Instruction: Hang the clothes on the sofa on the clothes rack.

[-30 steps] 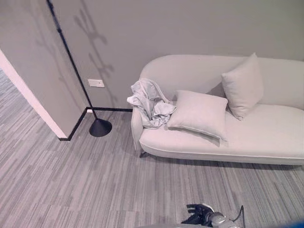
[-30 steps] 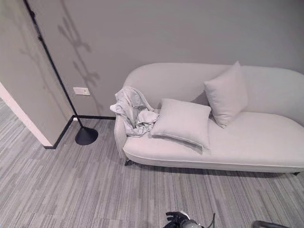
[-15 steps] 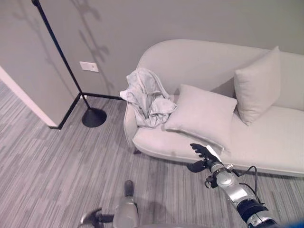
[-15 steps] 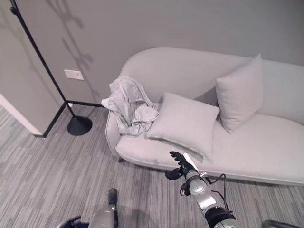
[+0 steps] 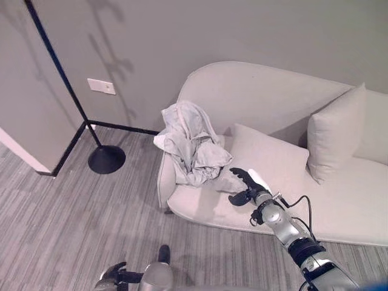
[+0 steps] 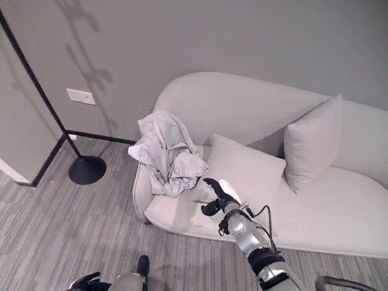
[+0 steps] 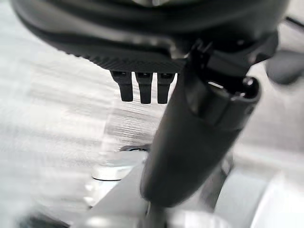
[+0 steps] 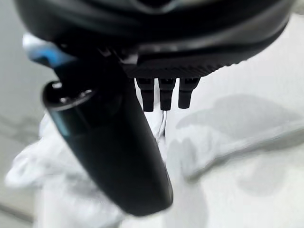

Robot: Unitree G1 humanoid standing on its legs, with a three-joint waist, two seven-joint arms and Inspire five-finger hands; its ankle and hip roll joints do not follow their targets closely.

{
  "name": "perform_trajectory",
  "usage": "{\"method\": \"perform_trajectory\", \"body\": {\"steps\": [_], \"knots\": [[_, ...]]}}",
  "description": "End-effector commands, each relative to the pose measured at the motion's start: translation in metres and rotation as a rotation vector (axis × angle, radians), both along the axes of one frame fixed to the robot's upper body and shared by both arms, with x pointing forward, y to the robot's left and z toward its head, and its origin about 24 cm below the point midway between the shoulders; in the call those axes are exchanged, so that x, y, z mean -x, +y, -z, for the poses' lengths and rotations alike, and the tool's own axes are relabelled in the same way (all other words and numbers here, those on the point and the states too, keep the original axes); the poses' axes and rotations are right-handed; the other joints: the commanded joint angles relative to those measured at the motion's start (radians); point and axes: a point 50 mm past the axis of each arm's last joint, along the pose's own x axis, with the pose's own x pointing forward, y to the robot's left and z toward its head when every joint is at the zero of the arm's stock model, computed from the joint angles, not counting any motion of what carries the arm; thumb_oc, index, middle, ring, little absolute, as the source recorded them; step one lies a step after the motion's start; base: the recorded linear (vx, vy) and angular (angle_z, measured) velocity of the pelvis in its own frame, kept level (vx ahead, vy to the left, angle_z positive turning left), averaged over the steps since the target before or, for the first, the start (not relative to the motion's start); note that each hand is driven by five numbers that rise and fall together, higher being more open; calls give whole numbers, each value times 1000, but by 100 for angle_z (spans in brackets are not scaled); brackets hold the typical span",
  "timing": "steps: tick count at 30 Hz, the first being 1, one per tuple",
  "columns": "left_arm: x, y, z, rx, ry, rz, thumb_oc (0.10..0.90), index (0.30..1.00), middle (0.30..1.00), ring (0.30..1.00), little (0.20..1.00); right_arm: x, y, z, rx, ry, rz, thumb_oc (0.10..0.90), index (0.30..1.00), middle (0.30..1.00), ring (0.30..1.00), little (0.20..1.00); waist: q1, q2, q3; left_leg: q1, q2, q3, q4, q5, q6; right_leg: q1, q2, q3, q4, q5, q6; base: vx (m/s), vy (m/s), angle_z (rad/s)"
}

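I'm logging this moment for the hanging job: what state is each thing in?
Clothes: crumpled heap over the sofa's arm, not held.
Sofa: two cushions on it.
Clothes rack: standing by the wall; its visible pole is bare.
Right hand: open, beside the clothes.
Left hand: low, idle.

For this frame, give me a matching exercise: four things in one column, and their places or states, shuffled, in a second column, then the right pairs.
Things:
1. crumpled garment
2. clothes rack
3. right hand
4. left hand

Places or states:
A. low over the floor, at the bottom of the head view
B. draped over the sofa's left arm
C. standing on the floor by the wall corner, left of the sofa
D. open, reaching over the seat, just short of the garment

Pairs: 1-B, 2-C, 3-D, 4-A
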Motion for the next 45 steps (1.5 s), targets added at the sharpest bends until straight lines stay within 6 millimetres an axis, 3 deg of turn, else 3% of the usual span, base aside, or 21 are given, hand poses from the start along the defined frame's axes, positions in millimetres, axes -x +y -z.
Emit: {"method": "perform_trajectory", "body": {"steps": [1, 3, 5, 6, 7, 10, 11, 18, 21, 22, 31, 38, 42, 45], "knots": [[-12, -9, -1, -38, -20, 174, 800, 900, 900, 900, 900, -38, -8, -57, 62, -284, 18, 800, 900, 900, 900, 900, 4, 39, -22, 22, 41, 4, -48, -38, -40, -86, 22, -67, -1, 6, -20, 219, 110, 2], [-19, -14, -2, -36, -40, 224, 800, 900, 900, 900, 900, -38, -11, -57, 60, -284, 19, 800, 900, 900, 900, 900, -5, 39, -17, 30, 27, -20, -54, -54, -55, -80, 29, -97, -152, -61, -58, 176, 4, 9], [-34, -28, -5, 3, -86, 315, 800, 900, 900, 900, 900, -39, -16, -54, 120, -246, -6, 800, 900, 900, 900, 900, -11, 28, -9, 25, 20, -31, -57, -60, -70, -86, 49, -87, -378, -68, -81, 131, -81, 34], [-28, -22, -4, -14, -62, 288, 800, 900, 900, 900, 900, -36, -21, -52, 87, -256, 25, 800, 900, 900, 900, 900, -13, 24, -17, 35, 15, -49, -58, -64, -70, -70, 46, -53, -430, -18, -61, 163, -57, 38], [-25, -18, -4, -47, -58, 286, 800, 900, 900, 900, 900, -34, -18, -49, 72, -249, 29, 800, 900, 900, 900, 900, -13, 18, -21, 45, 10, -46, -58, -76, -73, -58, 58, -33, -473, -28, -68, 148, -16, 52], [-15, -22, 0, -21, -38, 246, 800, 900, 900, 900, 900, -35, -18, -41, 98, -196, 5, 800, 900, 900, 900, 900, 5, 18, -48, 30, 6, -46, -58, -67, -83, -35, 84, -51, -553, -14, -81, 155, -26, 36], [-1, -28, 6, 5, 0, 226, 800, 900, 900, 900, 900, -34, -17, -29, 106, -140, 10, 800, 900, 900, 900, 900, 20, 23, -60, 24, 7, -63, -58, -68, -91, -2, 95, -70, -607, -5, -84, 132, -37, 27], [26, -36, 13, 42, 70, 200, 800, 900, 900, 900, 900, -28, -22, -6, 155, -30, 53, 800, 900, 900, 900, 900, 54, 37, -65, -9, 19, -102, -58, -57, -112, 12, 108, -89, -657, -9, -89, 69, -31, 21], [19, -33, 11, 20, 40, 207, 800, 900, 900, 900, 900, -37, -32, -17, 199, -83, 101, 800, 900, 900, 900, 900, 73, 51, -26, -51, 26, -120, -58, -39, -121, -7, 111, -98, -657, -14, -95, -98, -26, 18], [11, -32, 9, 3, 15, 230, 800, 900, 900, 900, 900, -46, -36, -31, 217, -136, 114, 800, 900, 900, 900, 900, 82, 63, 0, -84, 28, -135, -58, -24, -125, -28, 115, -105, -657, -13, -100, -115, -26, 23], [-18, -46, 2, -29, -98, 349, 800, 900, 900, 900, 900, -72, -31, -83, 246, -412, 140, 800, 900, 900, 900, 900, 95, 100, 68, -178, 36, -170, -48, 9, -134, -100, 118, -117, -657, -6, -107, -52, -12, 13], [-26, -58, 1, -23, -124, 418, 800, 900, 900, 900, 900, -81, -22, -99, 252, -486, 114, 800, 900, 900, 900, 900, 101, 108, 91, -211, 39, -184, -44, 18, -138, -124, 122, -122, -657, -6, -113, 8, -3, 6], [-28, -58, 0, -28, -127, 431, 800, 900, 900, 900, 900, -82, -19, -90, 257, -423, 110, 800, 900, 900, 900, 900, 109, 110, 102, -225, 39, -195, -42, 23, -141, -132, 124, -128, -657, -7, -115, 25, -9, 5], [-35, -62, -2, -33, -160, 468, 800, 900, 900, 900, 900, -86, -30, -90, 292, -381, 156, 800, 900, 900, 900, 900, 127, 125, 117, -239, 39, -215, -47, 10, -156, -141, 130, -126, -657, -29, -110, 119, -23, 5]]}}
